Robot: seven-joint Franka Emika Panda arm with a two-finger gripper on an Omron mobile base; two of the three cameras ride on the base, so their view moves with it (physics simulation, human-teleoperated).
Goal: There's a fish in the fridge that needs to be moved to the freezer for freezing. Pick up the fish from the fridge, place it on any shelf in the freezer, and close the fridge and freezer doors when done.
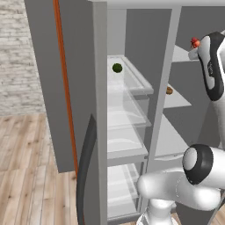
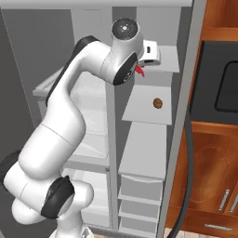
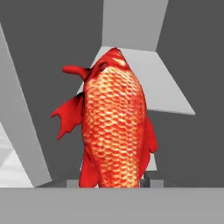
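gripping fish [image 3: 114, 127] | gripper [image 2: 145, 65] fingers clamped on it | above freezer [image 2: 145, 139] shelf [image 2: 168, 59]

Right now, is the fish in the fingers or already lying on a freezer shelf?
In the fingers. The hand view shows the fish rising from between them, off the shelf behind; in the left base view it sits at the hand, by the top freezer shelf.

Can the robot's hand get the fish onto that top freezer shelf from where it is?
Probably yes. The end effector holds the fish right at the top shelf of the freezer, whose door stands open, and nothing seems to block the way.
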